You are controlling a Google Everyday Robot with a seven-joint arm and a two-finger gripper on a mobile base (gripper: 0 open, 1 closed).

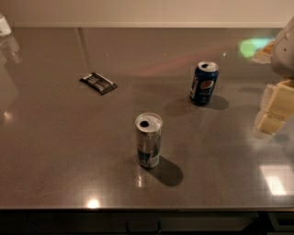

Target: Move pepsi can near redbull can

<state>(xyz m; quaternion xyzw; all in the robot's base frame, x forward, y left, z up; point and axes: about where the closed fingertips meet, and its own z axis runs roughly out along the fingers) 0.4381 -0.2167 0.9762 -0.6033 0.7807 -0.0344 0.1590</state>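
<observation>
Since the pepsi can (pixel 204 83) stands left of the gripper (pixel 274 110), which is fully open, a grasp from above suits. The redbull can (pixel 149 140) stands farther left.

Setting: kitchen or break-room counter, indoors. Evidence: wide grey polished-metal countertop (pixel 55 151) mirroring ceiling lights; pale wall (pixel 138 11) along its far edge; dark cabinet fronts (pixel 138 225) below the near edge; on top, dark blue pepsi can (pixel 204 85), slim silver redbull can (pixel 148 140), flat dark snack packet (pixel 98 83). Cream two-finger gripper (pixel 271 112) at right edge, over the countertop.
</observation>
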